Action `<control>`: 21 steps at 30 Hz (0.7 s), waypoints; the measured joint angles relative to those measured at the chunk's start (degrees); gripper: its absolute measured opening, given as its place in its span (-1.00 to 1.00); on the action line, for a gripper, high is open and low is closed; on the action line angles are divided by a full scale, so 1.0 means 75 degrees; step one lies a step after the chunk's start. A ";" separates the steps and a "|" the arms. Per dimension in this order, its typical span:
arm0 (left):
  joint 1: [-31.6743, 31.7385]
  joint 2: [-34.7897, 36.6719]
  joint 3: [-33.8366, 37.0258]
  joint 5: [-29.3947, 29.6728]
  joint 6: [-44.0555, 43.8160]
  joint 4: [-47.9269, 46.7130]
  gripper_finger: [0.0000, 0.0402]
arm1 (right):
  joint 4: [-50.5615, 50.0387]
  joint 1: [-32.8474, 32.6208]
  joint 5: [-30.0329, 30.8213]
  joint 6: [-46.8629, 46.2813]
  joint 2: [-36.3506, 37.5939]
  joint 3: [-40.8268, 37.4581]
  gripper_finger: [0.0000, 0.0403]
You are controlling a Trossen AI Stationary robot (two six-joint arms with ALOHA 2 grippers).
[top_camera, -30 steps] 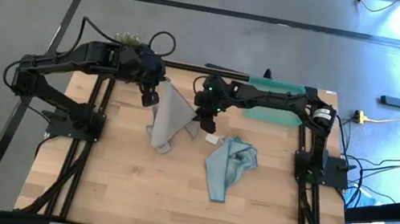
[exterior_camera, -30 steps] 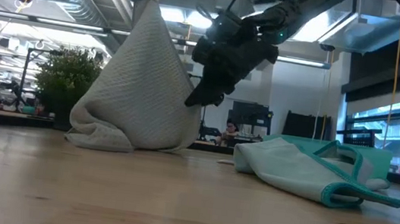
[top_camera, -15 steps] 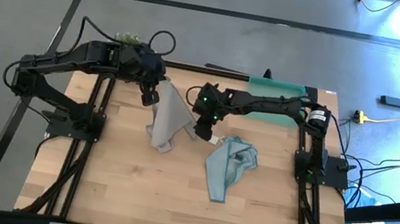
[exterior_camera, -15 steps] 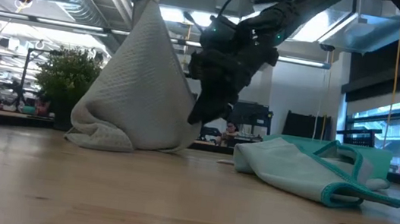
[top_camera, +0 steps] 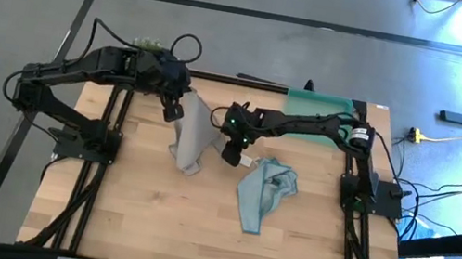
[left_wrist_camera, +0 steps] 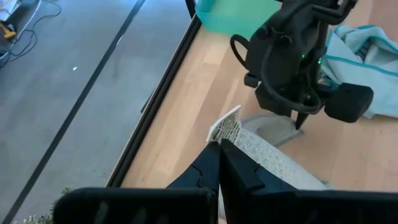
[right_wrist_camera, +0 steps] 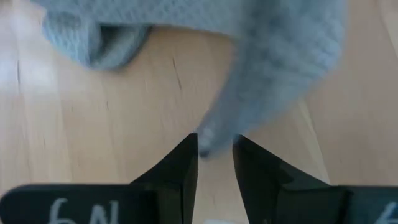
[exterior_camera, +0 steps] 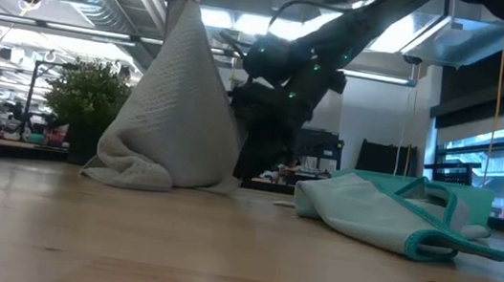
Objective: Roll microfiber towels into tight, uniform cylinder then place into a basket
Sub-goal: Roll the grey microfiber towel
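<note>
My left gripper (top_camera: 175, 111) is shut on the pale grey-blue microfiber towel (top_camera: 195, 138) and holds it up like a cone (exterior_camera: 176, 93), with the towel's bunched lower end (exterior_camera: 128, 172) resting on the table. My right gripper (top_camera: 231, 156) is low beside the cone's right foot and slants down. Its fingers stand slightly apart, with a low corner of that towel (right_wrist_camera: 208, 140) between the tips. The light blue towel (top_camera: 263, 191) lies crumpled on the table to the right. The teal basket (top_camera: 328, 136) sits at the far right, partly under my right arm. My left gripper pinches the grey towel's top corner (left_wrist_camera: 227, 127) between its two fingers, slanting down from the table's far left. The towel hangs below the fingers, widening downward, with its lower end on the table. My right gripper has a towel corner between its fingertips; whether they touch it, I cannot tell.
A small potted plant (top_camera: 147, 43) stands beyond the far left corner. Bare wood (top_camera: 159, 221) fills the near half of the table. The table's metal frame rails (top_camera: 89, 190) run along both sides.
My right gripper has come down and toward the table's near edge, rolling its wrist as it went, and now sits close to the table at the foot of the hanging grey towel. The left gripper and the towel's top have stayed in place.
</note>
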State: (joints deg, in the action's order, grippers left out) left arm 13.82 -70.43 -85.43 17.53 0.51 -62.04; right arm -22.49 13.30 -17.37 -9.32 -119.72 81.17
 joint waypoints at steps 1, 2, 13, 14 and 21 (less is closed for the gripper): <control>0.0020 0.0003 0.0000 0.0002 -0.0003 0.0004 -1.00 | 0.0180 -0.0009 -0.0020 0.0000 -0.0029 0.0000 -0.49; 0.0030 0.0003 0.0000 0.0005 -0.0003 0.0003 -1.00 | 0.0157 -0.0012 -0.0032 -0.0036 -0.0032 0.0000 -0.49; 0.0027 0.0009 0.0000 -0.0058 -0.0040 0.0006 -1.00 | 0.0475 -0.0012 0.1508 -0.1123 -0.0046 0.0003 -0.49; 0.0027 0.0009 0.0000 -0.0060 -0.0043 0.0008 -1.00 | 0.0546 -0.0012 0.1572 -0.1124 -0.0046 0.0003 -0.49; 0.0030 0.0009 0.0000 -0.0060 -0.0047 0.0012 -1.00 | 0.0728 -0.0012 0.1568 -0.0869 -0.0046 0.0003 -0.73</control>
State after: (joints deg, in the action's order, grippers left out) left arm 14.04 -70.37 -85.43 17.08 0.16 -61.95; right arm -17.03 13.21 -5.61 -15.84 -120.07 81.19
